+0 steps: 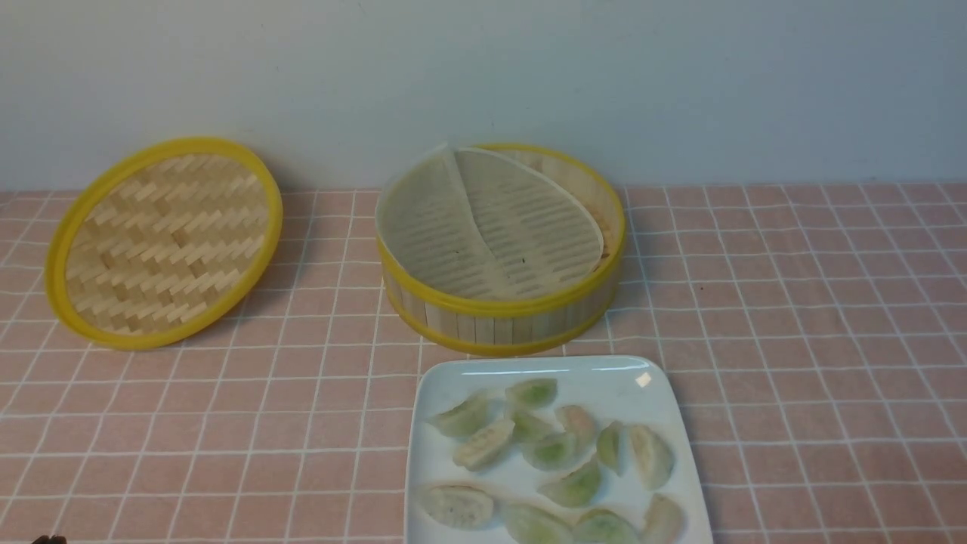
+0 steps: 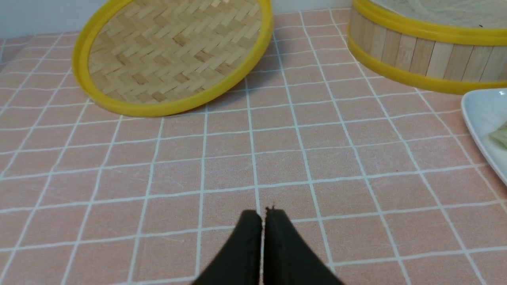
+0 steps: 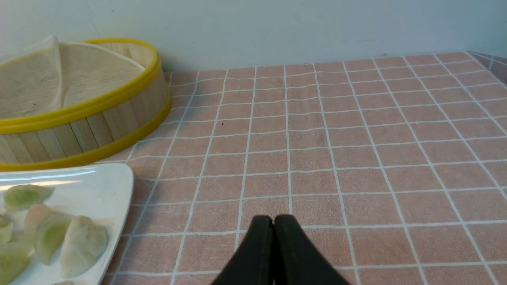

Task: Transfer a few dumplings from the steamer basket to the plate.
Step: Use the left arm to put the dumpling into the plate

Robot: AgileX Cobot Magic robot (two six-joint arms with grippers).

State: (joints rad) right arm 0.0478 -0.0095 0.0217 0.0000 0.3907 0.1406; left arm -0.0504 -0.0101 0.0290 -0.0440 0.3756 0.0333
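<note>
Yellow-rimmed lid [image 1: 164, 243]: against wall [image 1: 483, 83] | liner [image 1: 495, 227]: creased, in basket [image 1: 502, 329]

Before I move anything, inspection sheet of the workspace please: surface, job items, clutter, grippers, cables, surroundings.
Surface: pink tiled-pattern covering with white grid lines, a few creases
Job's things: dumplings on the plate; steamer basket behind it, liner in it, no dumplings seen there
Clutter: woven lid, propped tilted against the wall
Grippers: left gripper and right gripper shut, empty
Cables: nothing seen
Surroundings: pale wall behind
</note>
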